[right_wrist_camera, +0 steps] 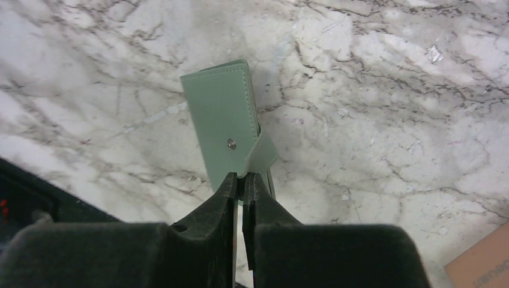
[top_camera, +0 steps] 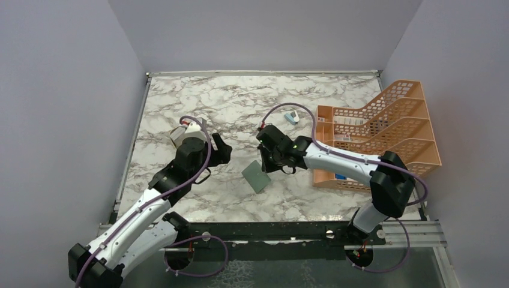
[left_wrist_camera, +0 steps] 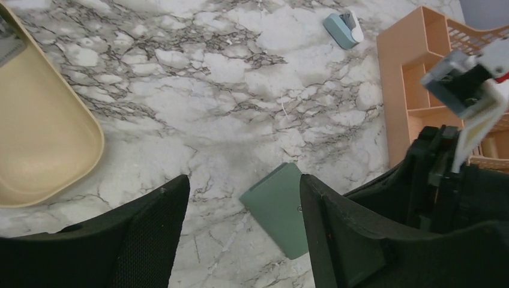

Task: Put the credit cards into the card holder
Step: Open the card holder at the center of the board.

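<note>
The card holder [top_camera: 257, 176] lies closed on the marble desk [top_camera: 240, 102], near the middle of its front half, with its grey-green cover up and a small metal snap stud [right_wrist_camera: 231, 143] showing on it. The right claw [right_wrist_camera: 242, 180] is squeezed together on the holder's pale strap tab, just beside the stud, where it curls round the side. A narrow gap shows between its two fingers. Whether the far part of the holder rests flat on the desk or is tipped up cannot be told.

The left claw [left_wrist_camera: 243, 180] hangs to the left of the holder with its fingers [left_wrist_camera: 150, 240] spread wide and nothing between them. From its own camera, the holder's corner sits just inside the right finger.

Further left of the holder, beyond the left claw, is a tan oval dish [left_wrist_camera: 36, 138]. A grey flat piece [left_wrist_camera: 11, 45] lies in the dish at the frame's corner, too cropped to identify. Behind the holder and a little to its right sits a small blue-and-white gadget [top_camera: 292, 117]. Well to the right of the holder stands an orange mesh file rack [top_camera: 384, 132]
</note>
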You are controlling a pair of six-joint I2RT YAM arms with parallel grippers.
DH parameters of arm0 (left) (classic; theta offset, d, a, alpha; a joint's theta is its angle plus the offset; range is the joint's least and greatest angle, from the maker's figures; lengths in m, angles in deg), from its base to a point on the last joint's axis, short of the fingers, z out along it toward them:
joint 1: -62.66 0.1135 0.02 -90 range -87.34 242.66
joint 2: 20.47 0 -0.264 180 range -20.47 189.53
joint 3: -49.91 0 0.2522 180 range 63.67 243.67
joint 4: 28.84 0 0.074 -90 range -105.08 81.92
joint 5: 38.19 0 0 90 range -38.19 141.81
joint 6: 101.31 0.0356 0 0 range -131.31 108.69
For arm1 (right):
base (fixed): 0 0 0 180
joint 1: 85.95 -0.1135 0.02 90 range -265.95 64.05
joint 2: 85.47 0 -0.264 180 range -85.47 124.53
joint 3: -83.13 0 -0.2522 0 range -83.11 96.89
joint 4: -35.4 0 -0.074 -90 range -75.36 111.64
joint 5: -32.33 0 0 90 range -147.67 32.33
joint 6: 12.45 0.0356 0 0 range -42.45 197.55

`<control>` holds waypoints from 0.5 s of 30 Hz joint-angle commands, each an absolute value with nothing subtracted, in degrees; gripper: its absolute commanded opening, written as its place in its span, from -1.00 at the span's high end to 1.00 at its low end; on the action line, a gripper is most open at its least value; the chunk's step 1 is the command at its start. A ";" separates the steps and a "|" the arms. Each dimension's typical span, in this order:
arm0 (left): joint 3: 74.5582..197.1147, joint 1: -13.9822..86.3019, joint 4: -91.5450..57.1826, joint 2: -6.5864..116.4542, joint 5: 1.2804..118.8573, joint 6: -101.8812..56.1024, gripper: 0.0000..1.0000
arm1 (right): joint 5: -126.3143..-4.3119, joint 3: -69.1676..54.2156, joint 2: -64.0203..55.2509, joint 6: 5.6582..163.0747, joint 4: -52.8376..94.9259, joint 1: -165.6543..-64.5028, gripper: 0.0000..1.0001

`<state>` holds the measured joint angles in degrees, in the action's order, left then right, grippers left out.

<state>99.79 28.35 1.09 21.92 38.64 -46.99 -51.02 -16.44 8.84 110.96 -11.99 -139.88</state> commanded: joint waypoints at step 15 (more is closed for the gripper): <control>99.45 28.38 -1.70 33.77 53.69 -53.88 -0.31 | -59.79 -24.07 -5.54 120.18 -5.78 -139.84 0.99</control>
<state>99.79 28.35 0.74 32.94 49.09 -51.73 -60.04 -23.15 -3.91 118.81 -7.88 -139.88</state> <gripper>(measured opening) 0.660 0.055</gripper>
